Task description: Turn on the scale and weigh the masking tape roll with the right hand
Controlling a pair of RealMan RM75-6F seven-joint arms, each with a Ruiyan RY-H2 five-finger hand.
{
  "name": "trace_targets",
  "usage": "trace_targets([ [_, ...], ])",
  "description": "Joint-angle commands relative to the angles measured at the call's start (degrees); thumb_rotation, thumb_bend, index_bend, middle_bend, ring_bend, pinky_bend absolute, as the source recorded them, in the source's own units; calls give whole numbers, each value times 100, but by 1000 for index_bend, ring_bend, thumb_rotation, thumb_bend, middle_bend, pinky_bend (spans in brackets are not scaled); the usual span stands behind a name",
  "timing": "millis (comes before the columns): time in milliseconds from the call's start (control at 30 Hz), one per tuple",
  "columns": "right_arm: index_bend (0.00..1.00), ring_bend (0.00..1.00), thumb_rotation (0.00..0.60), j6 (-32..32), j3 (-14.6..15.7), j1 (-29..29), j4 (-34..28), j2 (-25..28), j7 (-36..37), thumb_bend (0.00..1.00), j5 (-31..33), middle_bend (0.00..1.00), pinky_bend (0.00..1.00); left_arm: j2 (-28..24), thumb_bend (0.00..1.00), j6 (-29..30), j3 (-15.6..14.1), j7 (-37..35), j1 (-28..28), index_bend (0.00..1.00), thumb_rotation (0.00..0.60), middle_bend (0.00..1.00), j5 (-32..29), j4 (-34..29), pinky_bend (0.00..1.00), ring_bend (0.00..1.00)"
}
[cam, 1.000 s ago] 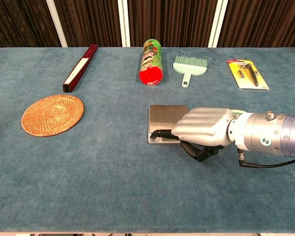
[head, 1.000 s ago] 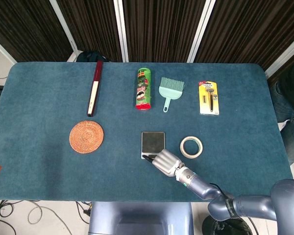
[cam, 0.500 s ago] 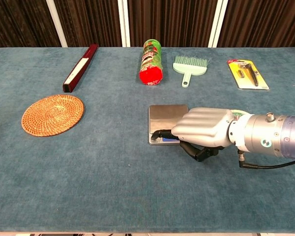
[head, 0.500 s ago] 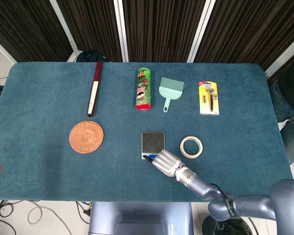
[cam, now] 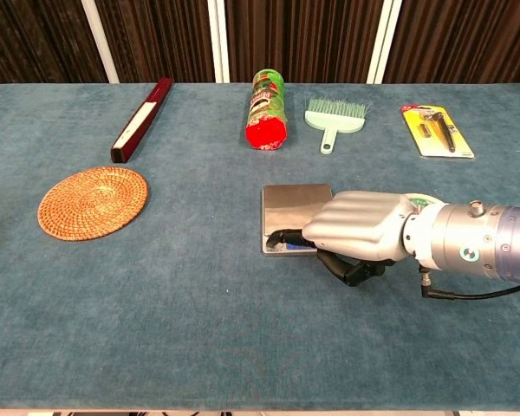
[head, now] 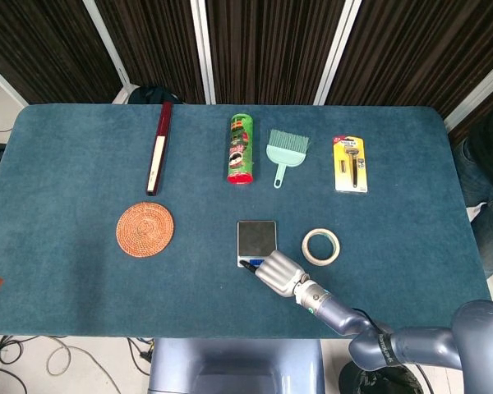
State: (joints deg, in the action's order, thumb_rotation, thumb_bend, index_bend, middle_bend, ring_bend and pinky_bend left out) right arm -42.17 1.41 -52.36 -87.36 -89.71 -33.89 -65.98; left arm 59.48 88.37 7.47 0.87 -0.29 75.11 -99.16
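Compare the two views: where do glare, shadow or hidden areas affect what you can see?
Head view: even lighting, white masking tape roll clear. Chest view: silver scale platform shows soft sheen; right hand shadows the scale's front edge and hides the tape roll.

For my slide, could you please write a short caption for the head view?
Right hand touches the scale's front edge; the masking tape roll lies beside it.

We see a teal tabletop, an orange woven coaster, a green can with red lid, a mint brush, and a silver scale.
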Motion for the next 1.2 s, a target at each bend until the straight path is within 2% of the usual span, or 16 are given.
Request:
trace_targets([
  [33,267,786,600,-44,-40,-4,-30,14,13,992,-7,736,710,-1,0,0,0,-1,0,0,600,0,0,-1,0,0],
  [167,185,761,600,-169,-133,5,-101,45,44,992,-18,702,710,-2,0,-1,-1,-1,0,0,600,0,0,-1,0,0],
  [267,98,626,600,-274,-219,17,-163,84,75,972,-7,555,654,-6,0,-1,-2,-1,2,0,600,0,0,-3,0,0],
  [333,60,526,600,-340,-316,31,-243,139,153,904,58,450,560,-9,0,-3,-3,-1,2,0,600,0,0,-6,0,0],
  [400,36,417,600,-430,-407,50,-308,194,210,770,97,330,437,-11,0,-5,-3,-1,2,0,600,0,-3,-7,0,0],
  [467,17,321,600,-572,-519,87,-390,256,279,648,144,237,391,-9,0,-5,-2,10,1,0,600,0,-8,-9,0,0],
  [600,0,122,600,-667,-680,133,-563,440,377,472,399,86,456,-7,0,-3,-1,16,1,0,600,0,-12,-8,0,0],
  [633,0,97,600,-658,-715,135,-602,506,387,452,515,71,473,-9,0,-3,-2,13,2,0,600,0,-9,-12,0,0],
  [667,0,72,600,-637,-736,130,-635,568,384,430,619,54,401,-12,0,-3,-3,7,4,0,600,0,-7,-13,0,0],
  [767,0,45,600,-549,-747,120,-703,757,391,386,874,28,98,-14,0,-2,-3,5,4,0,600,0,-6,-13,0,0],
  [900,0,23,600,-500,-677,156,-747,954,422,369,1034,7,49,-7,0,4,0,25,4,0,600,0,-13,-12,0,0],
  [1200,0,5,600,-410,-450,269,-582,1061,563,363,1083,0,12,8,0,36,10,56,14,0,600,0,-29,-21,0,0],
])
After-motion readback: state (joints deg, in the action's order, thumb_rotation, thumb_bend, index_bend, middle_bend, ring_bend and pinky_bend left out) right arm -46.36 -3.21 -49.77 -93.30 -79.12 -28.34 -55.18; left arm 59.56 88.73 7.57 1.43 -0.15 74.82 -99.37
